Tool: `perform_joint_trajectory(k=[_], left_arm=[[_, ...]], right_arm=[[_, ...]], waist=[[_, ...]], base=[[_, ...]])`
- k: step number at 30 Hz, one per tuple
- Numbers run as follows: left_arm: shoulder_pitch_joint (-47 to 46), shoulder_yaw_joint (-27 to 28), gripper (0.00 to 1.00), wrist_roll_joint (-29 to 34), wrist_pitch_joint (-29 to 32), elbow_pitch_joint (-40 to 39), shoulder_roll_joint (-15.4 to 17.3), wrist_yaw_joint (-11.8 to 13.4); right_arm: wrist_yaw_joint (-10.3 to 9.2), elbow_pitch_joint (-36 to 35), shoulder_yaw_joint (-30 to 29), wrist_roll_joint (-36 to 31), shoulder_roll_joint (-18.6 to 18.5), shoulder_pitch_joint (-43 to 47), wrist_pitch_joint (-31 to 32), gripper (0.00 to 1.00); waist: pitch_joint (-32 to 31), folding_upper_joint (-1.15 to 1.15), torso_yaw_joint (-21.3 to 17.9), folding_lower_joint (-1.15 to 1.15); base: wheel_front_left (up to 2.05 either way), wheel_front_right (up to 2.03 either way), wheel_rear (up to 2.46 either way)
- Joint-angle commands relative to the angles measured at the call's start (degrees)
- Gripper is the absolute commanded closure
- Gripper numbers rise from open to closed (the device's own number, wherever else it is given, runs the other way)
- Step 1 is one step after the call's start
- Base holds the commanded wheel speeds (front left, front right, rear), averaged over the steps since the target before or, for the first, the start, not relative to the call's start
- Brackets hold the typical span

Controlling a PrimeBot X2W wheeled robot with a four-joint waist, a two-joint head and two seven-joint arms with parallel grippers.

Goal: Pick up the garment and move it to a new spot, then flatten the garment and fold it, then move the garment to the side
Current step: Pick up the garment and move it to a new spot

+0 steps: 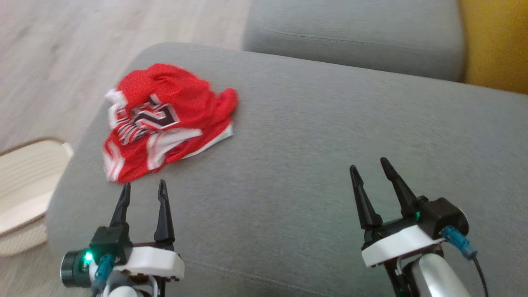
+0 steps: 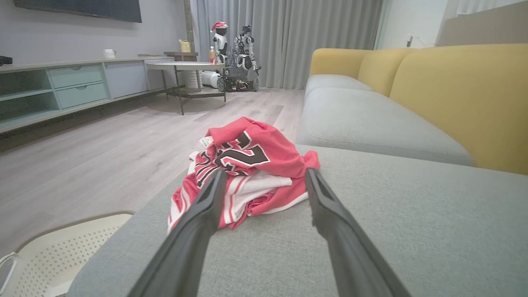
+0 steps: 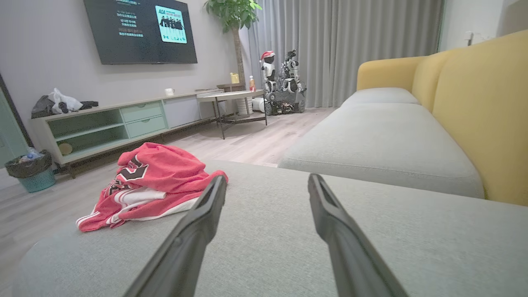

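the red jersey (image 1: 165, 119) lies crumpled at the far left of the grey sofa seat (image 1: 309, 144) — just past the left gripper (image 1: 144, 184). it and the right gripper (image 1: 369, 164) have fingers apart, empty.

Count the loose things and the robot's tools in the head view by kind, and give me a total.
Garments: 1, the red jersey, crumpled on the grey seat
Tools: 2, the left tool and the right tool, both open
Baskets: 1, the cream basket on the floor
Total: 4
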Motion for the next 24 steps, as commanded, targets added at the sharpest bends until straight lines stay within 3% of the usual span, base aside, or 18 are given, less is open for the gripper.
perform_joint_trajectory(k=[1,12,24], left_arm=[[-1.69,2.11,0.0,0.31,-0.7,-2.46,-0.19,0.29],[-0.38,2.74,0.0,-0.56,-0.7,-2.75,-0.2,0.3],[-1.36,5.5,0.0,-2.25,-0.7,-3.64,-0.2,0.83]], right_arm=[[-0.04,-1.78,1.38,0.34,-0.31,-0.89,-0.62,0.0],[-0.04,-1.35,3.07,1.26,-0.31,-0.27,-0.62,0.0],[-0.04,-1.99,3.36,1.23,-0.31,-1.11,-0.62,0.0]], waist=[[-0.2,0.0,3.52,0.0],[-0.37,0.0,9.92,0.0],[1.41,0.0,8.5,0.0]], base=[[0.0,0.0,0.0],[0.0,0.0,0.0],[0.0,0.0,0.0]])
